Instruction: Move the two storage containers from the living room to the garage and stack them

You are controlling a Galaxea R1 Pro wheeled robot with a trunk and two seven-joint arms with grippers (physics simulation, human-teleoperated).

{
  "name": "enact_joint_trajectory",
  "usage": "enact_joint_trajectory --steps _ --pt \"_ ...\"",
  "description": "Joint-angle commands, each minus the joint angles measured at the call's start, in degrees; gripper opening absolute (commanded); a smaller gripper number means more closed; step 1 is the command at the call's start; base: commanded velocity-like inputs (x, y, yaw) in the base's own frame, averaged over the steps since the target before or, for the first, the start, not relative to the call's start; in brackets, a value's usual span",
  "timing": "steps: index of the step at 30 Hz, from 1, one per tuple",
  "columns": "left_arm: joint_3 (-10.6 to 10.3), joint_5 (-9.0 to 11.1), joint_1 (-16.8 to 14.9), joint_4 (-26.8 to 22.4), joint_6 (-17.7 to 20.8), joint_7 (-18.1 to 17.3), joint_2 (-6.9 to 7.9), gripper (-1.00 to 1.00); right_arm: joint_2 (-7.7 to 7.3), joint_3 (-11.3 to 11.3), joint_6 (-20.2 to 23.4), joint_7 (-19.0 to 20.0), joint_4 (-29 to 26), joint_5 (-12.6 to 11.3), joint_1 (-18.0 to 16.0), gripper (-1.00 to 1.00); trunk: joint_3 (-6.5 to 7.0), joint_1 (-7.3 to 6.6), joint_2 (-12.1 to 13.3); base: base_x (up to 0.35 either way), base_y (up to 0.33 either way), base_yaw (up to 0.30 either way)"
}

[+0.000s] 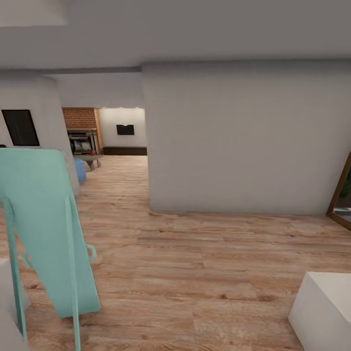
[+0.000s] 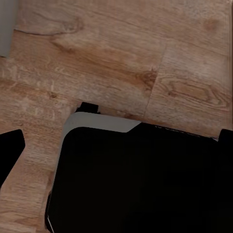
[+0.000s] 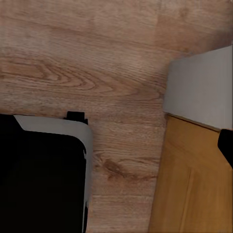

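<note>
Head view: wood-plank floor [image 1: 204, 273], grey wall [image 1: 243, 141], distant brick fireplace [image 1: 82, 129].

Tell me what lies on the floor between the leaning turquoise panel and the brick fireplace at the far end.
In the head view, mostly bare light wood-plank floor; a small blue seat sits beside the brick fireplace, beyond the turquoise panel.

Distant fireplace [image 1: 84, 139] too small

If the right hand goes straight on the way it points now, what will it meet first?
Probably the light wood-plank floor, which lies directly ahead in the right wrist view; the distance to it is unclear.
</note>
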Motion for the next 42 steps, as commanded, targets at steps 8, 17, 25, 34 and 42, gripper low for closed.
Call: enact_joint_trajectory --steps 8,17,25,34,42 --pt "0.3 0.18 -0.01 0.03 0.02 0.14 -0.02 1.0 -0.01 0.43 -0.25 -0.09 0.18 -0.35 -0.05 1.0 -0.02 0.05 -0.03 0.322 0.0 0.0" --pt "0.3 0.18 -0.01 0.04 0.01 0.14 -0.02 1.0 -0.01 0.44 -0.18 -0.09 0.18 -0.38 -0.05 1.0 -0.02 0.05 -0.03 0.322 0.0 0.0" --pt "0.3 0.2 -0.01 0.04 0.02 0.16 -0.02 1.0 -0.03 0.44 -0.24 -0.09 0.18 -0.38 -0.05 1.0 -0.02 0.05 -0.03 0.322 0.0 0.0" --pt "0.3 0.18 -0.01 0.03 0.02 0.17 -0.02 1.0 -0.01 0.44 -0.24 -0.09 0.18 -0.38 -0.05 1.0 -0.02 0.05 -0.03 0.322 0.0 0.0" --pt "0.3 0.18 -0.01 0.01 0.01 0.14 -0.02 1.0 -0.01 0.44 -0.24 -0.09 0.18 -0.38 -0.05 1.0 -0.02 0.05 -0.03 0.322 0.0 0.0"
